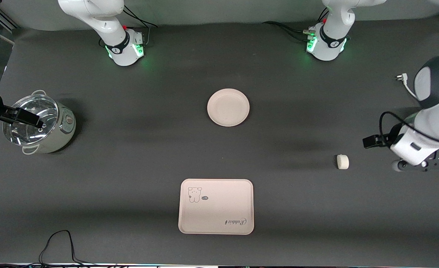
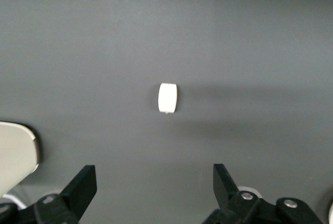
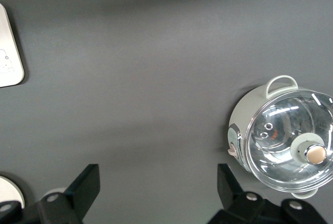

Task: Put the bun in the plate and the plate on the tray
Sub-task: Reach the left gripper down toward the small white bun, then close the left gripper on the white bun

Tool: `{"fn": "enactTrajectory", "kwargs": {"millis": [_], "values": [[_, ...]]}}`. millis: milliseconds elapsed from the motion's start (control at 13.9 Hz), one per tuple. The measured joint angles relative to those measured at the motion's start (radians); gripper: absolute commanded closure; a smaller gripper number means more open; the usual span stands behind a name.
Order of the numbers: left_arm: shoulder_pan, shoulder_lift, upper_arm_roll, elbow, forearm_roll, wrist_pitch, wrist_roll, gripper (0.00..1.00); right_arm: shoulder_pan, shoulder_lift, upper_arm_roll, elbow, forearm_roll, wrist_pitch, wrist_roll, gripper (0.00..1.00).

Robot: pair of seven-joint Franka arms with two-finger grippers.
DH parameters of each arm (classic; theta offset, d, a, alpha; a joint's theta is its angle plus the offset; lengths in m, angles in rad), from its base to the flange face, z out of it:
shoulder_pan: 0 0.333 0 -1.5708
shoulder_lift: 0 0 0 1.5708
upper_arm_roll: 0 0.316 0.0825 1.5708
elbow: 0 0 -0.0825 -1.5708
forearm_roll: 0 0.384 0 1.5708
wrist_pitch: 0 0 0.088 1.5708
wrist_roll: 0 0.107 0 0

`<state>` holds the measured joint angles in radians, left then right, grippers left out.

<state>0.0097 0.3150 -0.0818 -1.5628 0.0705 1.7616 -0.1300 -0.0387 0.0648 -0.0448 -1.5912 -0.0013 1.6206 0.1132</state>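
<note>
Nothing of the task is done yet, as far as the pictures show: bun, plate and tray all lie apart on the dark table, and neither gripper holds anything.

Nearest the front camera is the tray [image 1: 216,206], empty, its cartoon animal and "Rabbit" script showing. It lies well away from both grippers, roughly midway between the two ends of the table.

Next comes the bun [image 1: 342,162], lying on its side toward the left arm's end. The left gripper [image 2: 155,185] hangs in the air close by, its fingers spread wide and empty; in the left wrist view the bun [image 2: 168,98] sits ahead of the gap between the fingers, with bare mat all around it (a clear approach, I judge).

Farther still is the plate [image 1: 228,107], empty, near the middle of the table and well apart from the left gripper.

The right gripper [image 3: 158,187] hovers at its own end over a lidded pot [image 1: 39,123], fingers also spread and empty; this arm seems to be waiting.

Left to do: pick up the bun, set it in the plate, then carry the plate onto the tray. Nothing stands between these three; the pot is well off any likely path.
</note>
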Motion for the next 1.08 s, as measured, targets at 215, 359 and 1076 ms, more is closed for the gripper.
{"fn": "enactTrajectory", "kwargs": {"millis": [215,359,1076], "values": [[-0.001,0.095,0.000,-0.004,0.000,0.062,0.000,0.00,-0.003,0.005,-0.001,0.000,0.004,0.006,0.000,0.00],[-0.001,0.142,0.000,-0.037,0.000,0.128,0.001,0.00,-0.003,0.007,-0.001,0.000,0.004,0.009,0.000,0.00],[0.018,0.198,0.006,-0.339,0.000,0.526,0.044,0.01,-0.002,0.011,-0.001,0.005,0.029,0.012,0.000,0.00]]}}
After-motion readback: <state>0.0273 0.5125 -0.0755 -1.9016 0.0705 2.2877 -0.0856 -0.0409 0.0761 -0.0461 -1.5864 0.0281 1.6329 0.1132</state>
